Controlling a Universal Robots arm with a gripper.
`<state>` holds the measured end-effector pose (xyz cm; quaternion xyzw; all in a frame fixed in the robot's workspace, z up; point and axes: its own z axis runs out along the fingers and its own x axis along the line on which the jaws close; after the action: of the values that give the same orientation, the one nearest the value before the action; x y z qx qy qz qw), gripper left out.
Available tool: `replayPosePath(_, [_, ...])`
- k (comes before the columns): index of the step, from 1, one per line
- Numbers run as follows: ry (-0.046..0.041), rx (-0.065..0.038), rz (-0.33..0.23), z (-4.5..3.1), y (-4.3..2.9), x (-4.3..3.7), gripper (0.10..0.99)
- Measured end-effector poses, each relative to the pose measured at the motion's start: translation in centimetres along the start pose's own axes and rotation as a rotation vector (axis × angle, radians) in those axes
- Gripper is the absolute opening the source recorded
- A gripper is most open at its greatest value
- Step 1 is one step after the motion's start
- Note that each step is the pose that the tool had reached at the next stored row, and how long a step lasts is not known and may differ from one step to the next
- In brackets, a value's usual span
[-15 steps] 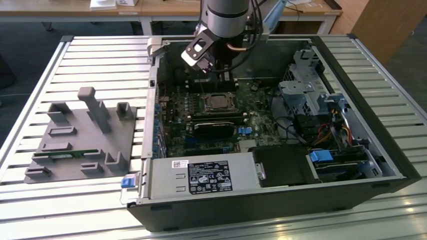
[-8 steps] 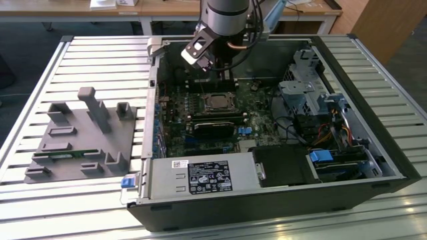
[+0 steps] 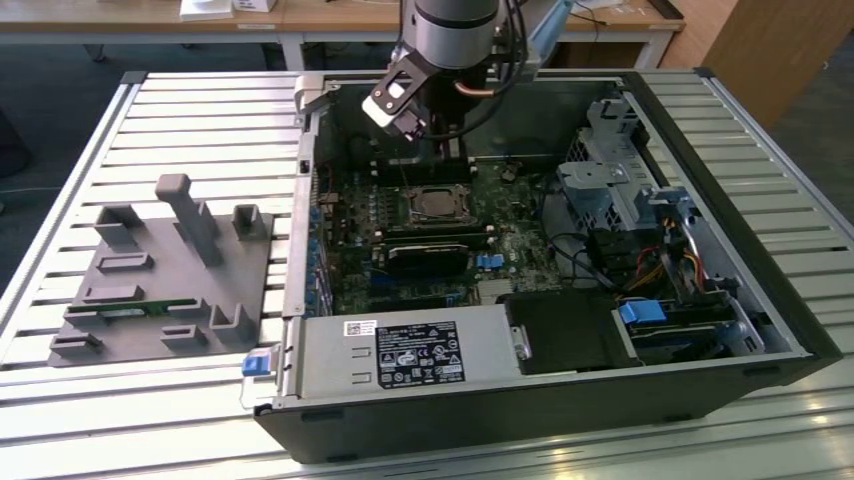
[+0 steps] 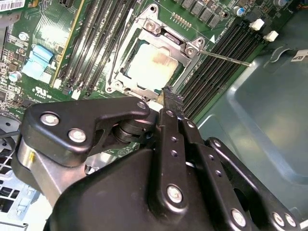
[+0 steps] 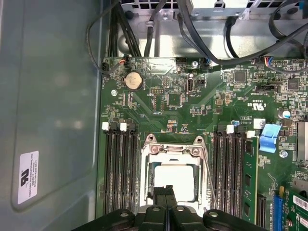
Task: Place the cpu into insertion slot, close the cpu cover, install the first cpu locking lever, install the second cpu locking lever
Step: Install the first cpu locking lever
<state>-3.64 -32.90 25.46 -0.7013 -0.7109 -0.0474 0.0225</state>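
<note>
In the exterior view the open computer case lies on its side on the slatted table, with a grey fixture at nine o'clock from it. The arm reaches into the case from twelve o'clock. Its end effector hangs just at twelve o'clock of the cpu, which sits near the middle of the green board. In both wrist views the two black fingers are pressed together with nothing pinched between them, and their tip is at the edge of the insertion slot. I cannot tell whether the tip touches the metal. The cpu lies flat in the slot, its dull silver top showing through the square window of the cpu cover, which is folded down over it. A thin wire locking lever runs along one side of the slot and slants out toward the nearest memory slots. In the second wrist view another wire lever sticks out across the memory slots on the opposite side.
</note>
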Motion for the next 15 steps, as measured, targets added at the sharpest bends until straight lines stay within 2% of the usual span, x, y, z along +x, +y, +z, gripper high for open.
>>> replayPosePath(15, [0.0001, 0.000, 0.000, -0.91, 0.04, 0.09, 0.106])
